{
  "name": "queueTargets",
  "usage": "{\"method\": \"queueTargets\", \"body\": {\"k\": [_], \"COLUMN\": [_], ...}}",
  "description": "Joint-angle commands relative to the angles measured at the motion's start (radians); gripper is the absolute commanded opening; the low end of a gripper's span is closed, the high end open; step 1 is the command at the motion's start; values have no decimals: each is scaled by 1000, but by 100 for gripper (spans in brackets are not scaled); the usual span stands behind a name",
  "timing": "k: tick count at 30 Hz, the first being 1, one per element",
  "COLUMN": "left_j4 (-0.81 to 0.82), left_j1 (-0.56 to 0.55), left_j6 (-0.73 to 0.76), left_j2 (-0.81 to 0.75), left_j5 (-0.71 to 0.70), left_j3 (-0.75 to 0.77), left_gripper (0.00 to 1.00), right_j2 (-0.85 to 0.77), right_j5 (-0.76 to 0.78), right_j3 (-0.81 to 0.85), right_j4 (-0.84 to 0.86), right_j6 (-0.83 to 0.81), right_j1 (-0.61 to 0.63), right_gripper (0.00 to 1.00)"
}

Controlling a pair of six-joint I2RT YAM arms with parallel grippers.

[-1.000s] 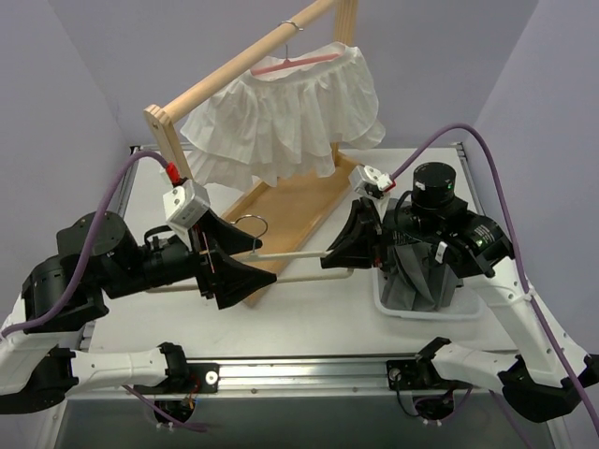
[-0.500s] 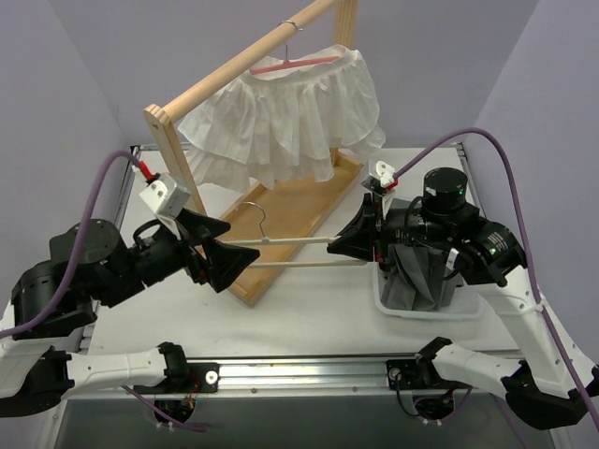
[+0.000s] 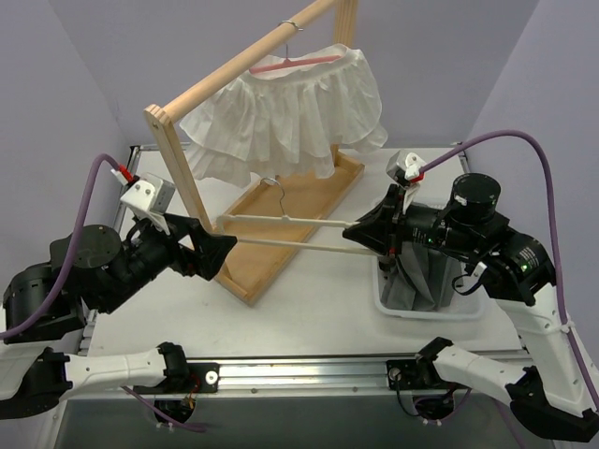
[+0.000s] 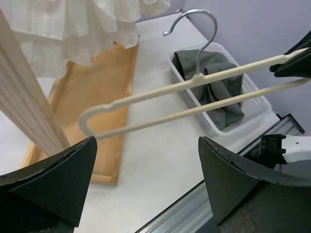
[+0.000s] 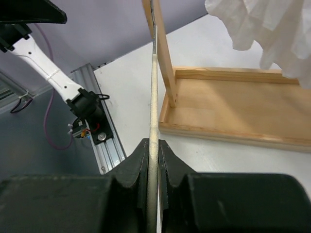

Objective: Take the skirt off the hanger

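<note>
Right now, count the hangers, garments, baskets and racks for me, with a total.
Hangers: 2, cream plastic hanger, pink hanger
Garments: 2, white ruffled skirt, dark grey garment
Baskets: 1, white plastic basket
Racks: 1, wooden rack
Total: 6

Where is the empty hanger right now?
The hanger is mid-table in the top view, horizontal between the arms: right end pinched in the right gripper, left end free before the open left gripper, above the wooden rack base.

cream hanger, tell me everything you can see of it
The cream hanger is a thin, plastic-looking loop of two long bars with a silver wire hook. Bare, it hangs roughly level above the table. The right gripper is shut on one end; the rounded other end lies just beyond the left gripper's open jaws, seemingly untouched.
</note>
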Motion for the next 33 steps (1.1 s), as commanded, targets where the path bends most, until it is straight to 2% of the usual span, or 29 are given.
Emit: {"method": "queueTargets", "body": {"k": [1, 6, 12, 17, 22, 28, 33], "left_j4": [-37, -21, -78, -89, -30, -33, -15], "left_j1": [-6, -6, -6, -6, -6, -6, -6], "left_j6": [-20, -20, -35, -68, -95, -108, -120], "left_j2": [-18, -70, -46, -46, -82, -87, -90], "left_j5": [-90, -138, -138, -118, -87, -78, -61], "left_j3": [37, 28, 27, -60, -157, -193, -245], "left_gripper": [94, 94, 94, 94, 94, 94, 94], "right_j2": [15, 24, 99, 213, 349, 463, 486], "right_j5": [111, 204, 250, 267, 253, 302, 401], "right_j3": [72, 89, 160, 253, 377, 485, 517], "right_j4": [-32, 1, 92, 185, 282, 333, 351], "right_j6": [-1, 14, 23, 34, 54, 20, -19], "right_j1": [-2, -4, -4, -2, 4, 94, 174], "right_gripper": [0, 0, 0, 0, 0, 0, 0]}}
